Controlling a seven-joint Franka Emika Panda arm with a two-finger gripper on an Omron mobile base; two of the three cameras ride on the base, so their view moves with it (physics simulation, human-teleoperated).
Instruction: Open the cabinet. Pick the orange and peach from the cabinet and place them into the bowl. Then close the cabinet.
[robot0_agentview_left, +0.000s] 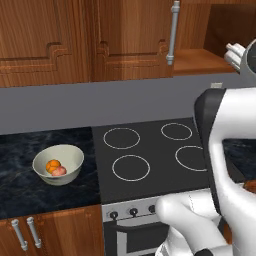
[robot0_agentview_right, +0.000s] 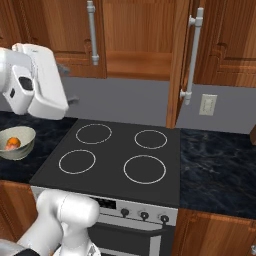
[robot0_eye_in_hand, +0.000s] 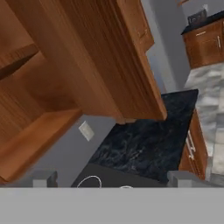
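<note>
Table: dark marbled table (robot0_agentview_left: 30, 192) left of the stove (robot0_agentview_left: 150, 150).
Bowl: cream bowl (robot0_agentview_left: 70, 156) on it, holding orange (robot0_agentview_left: 52, 165) and peach (robot0_agentview_left: 59, 171).
Cabinet: one cabinet (robot0_agentview_right: 137, 65) door open above the stove.
Tool: tool (robot0_eye_in_hand: 111, 178) released, empty, near the cabinet's open door, well apart from the bowl.

Base views: we look down from behind, left and right, sharing the stove (robot0_agentview_left: 150, 150) and cabinet (robot0_agentview_right: 135, 37).
Hand view: tilted, close to the cabinet.
</note>
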